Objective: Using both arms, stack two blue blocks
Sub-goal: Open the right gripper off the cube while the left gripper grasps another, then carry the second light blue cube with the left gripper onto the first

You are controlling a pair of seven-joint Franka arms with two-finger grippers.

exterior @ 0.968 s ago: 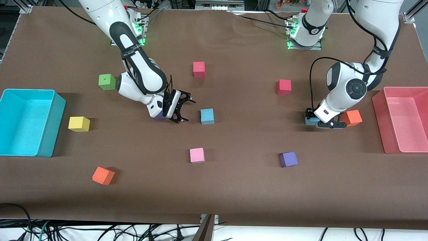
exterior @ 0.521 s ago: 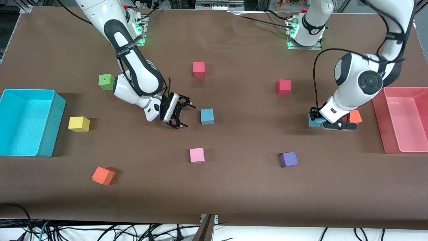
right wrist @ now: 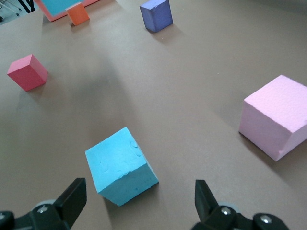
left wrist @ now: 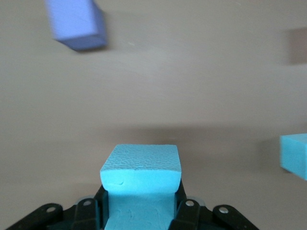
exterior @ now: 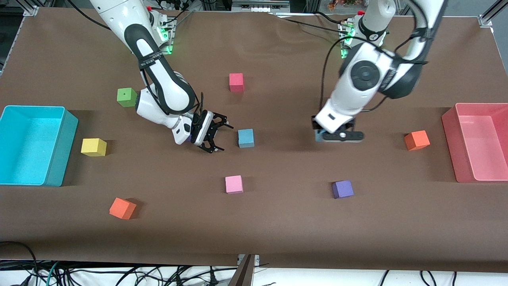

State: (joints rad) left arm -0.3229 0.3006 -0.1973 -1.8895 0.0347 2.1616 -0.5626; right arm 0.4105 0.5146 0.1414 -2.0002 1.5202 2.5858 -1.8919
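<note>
- Since a second ago, the left arm has lifted one blue block away from the orange cube (exterior: 416, 140) near the pink bin (exterior: 480, 143) and carried it toward the table's middle; the right arm has barely shifted.
- Left gripper (exterior: 332, 134) hangs in the air over bare brown table (exterior: 278, 222), its fingers clamped on the carried blue block (left wrist: 141, 167). The left wrist view shows that block pinched between the jaws, its top face level.
- Second blue block (exterior: 246, 138) rests on the table near the centre, square to the table edges. From the carried block it lies at about 9 o'clock in the front view, well apart and at much the same height in that view.
- This sideways gap is what the stacking move turns on: my judgement is that the left gripper must travel toward the right arm's end of the table until it is over the resting block, then lower.
- Right gripper (exterior: 211, 134) sits low, just beside the resting block, which lies at its 3 o'clock in the front view. Its fingers (right wrist: 72, 197) are spread wide, with the block (right wrist: 121, 166) just ahead of the tips, not yet between them.
- Right arm is the nearer one to the resting block, forearm sloping down from its base, wrist tipped toward the cube.
- Left arm arches high from its base, wrist pointing down.
</note>
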